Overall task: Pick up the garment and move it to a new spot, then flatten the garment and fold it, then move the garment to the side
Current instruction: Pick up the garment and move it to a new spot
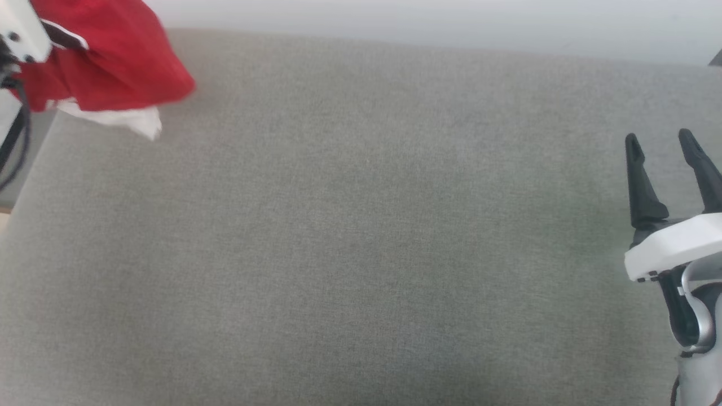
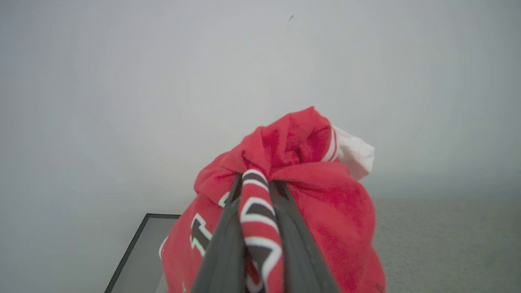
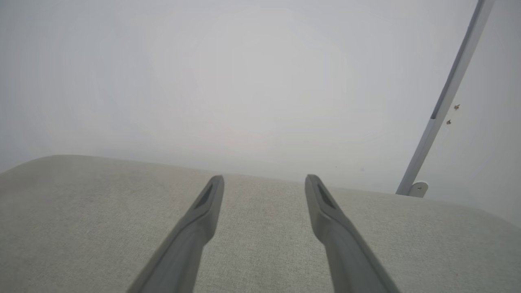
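Garment (image 2: 325, 211): red jersey, bunched into a hanging bundle. A fold of its red-and-white striped trim and black-and-white lettering is pinched between the fingers of the left end effector (image 2: 256, 181), which are pressed together on the cloth. The red body sags around and below those fingers, and a white sleeve end juts out beyond them. Position: at the far left corner of the grey fabric-covered bench (image 1: 361, 254), well apart from the right end effector (image 1: 660, 138). That one sits at the opposite edge with its fingers spread and nothing between them. Progress, as judged: the pick-up looks done and the carry to a new spot appears under way. Setting down, flattening, folding and moving aside all remain, since no part of the garment lies spread. View differences: the left wrist view gives the grip itself, the lettering, and a dark-framed pane (image 2: 138, 252) below the bundle to one side. The head view shows the garment (image 1: 107, 62) blurred, with the sleeve hanging low toward the bench; whether it touches cannot be told. It also places both arms across the bare cloth between them. The right wrist view shows the spread fingers (image 3: 207, 203) over the bench and a slanted metal rail (image 3: 447, 97) on the wall beyond.
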Available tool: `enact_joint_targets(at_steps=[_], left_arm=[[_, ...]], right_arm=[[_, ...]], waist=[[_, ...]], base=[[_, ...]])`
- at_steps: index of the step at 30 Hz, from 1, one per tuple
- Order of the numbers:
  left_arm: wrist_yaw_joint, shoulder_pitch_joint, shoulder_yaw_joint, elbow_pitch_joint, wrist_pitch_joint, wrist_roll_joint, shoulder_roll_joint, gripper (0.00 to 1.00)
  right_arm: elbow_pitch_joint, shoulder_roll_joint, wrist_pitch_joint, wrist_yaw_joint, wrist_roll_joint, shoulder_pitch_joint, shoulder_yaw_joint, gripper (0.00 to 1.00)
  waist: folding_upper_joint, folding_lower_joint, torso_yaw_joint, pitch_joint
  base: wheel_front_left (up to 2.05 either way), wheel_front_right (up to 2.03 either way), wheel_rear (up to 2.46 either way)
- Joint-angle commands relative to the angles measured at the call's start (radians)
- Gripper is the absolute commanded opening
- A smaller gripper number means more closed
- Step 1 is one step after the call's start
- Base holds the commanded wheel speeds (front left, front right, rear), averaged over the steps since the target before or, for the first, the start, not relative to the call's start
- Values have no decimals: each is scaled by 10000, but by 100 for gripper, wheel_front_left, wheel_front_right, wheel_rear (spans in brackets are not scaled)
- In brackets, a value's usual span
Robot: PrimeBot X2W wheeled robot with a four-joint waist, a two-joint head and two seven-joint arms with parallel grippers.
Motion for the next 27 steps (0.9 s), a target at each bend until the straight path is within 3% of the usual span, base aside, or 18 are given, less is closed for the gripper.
enact_joint_targets(at_steps=[1,6,18,22,27], left_arm=[[-27,347,-89,-567,331,-252,76,0],[158,1170,-262,-2566,1383,-703,-25,0],[1695,3678,-1049,-7807,3873,-895,-172,0],[2116,4517,-1575,-8780,4437,-844,-361,0],[2301,5420,-2221,-8760,4581,-804,-716,0]], right_arm=[[-33,43,-96,5,-58,111,-92,100],[-55,108,-141,5,-106,190,-384,100],[-312,414,-204,5,-198,349,-1087,100],[-275,562,-277,5,-137,453,-1176,100],[60,755,-541,5,-81,519,-1124,100]], waist=[[0,0,-54,-225],[0,0,-466,-444],[0,0,-2050,-344],[0,0,-2593,-107],[0,0,-3093,144]], base=[[0,0,0],[0,0,0],[0,0,0],[0,0,0],[0,0,0]])
